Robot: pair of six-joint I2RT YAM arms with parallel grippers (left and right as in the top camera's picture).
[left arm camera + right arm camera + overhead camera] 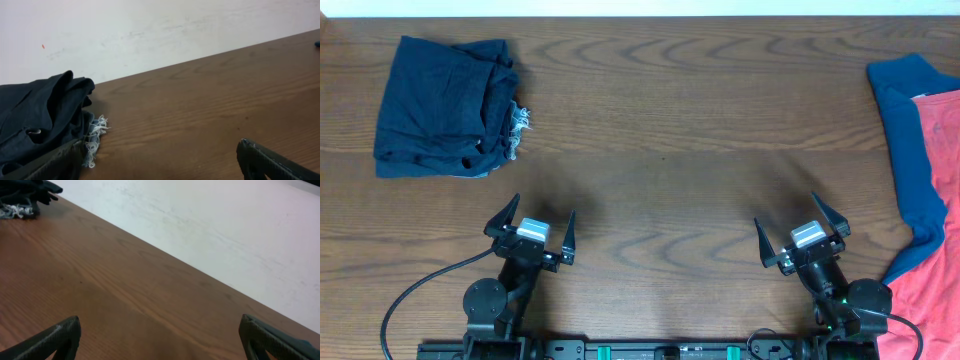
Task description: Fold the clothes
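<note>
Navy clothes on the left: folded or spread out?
Folded: the navy clothes form a compact, layered bundle, a frayed hem poking out.

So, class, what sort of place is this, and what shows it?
Probably a robot test bench: the left gripper and right gripper stand open at a wooden table, a plain white wall behind, a dark garment and a coral-red garment laid aside.

Two grippers are sitting around eight and four o'clock: the left gripper (545,206) and the right gripper (785,209). One dark navy pile (440,105) is lying at ten o'clock, possibly hiding a second, frayed garment (520,125). One blue garment (905,120) and one coral-red garment (942,170) are lying at three o'clock.
</note>
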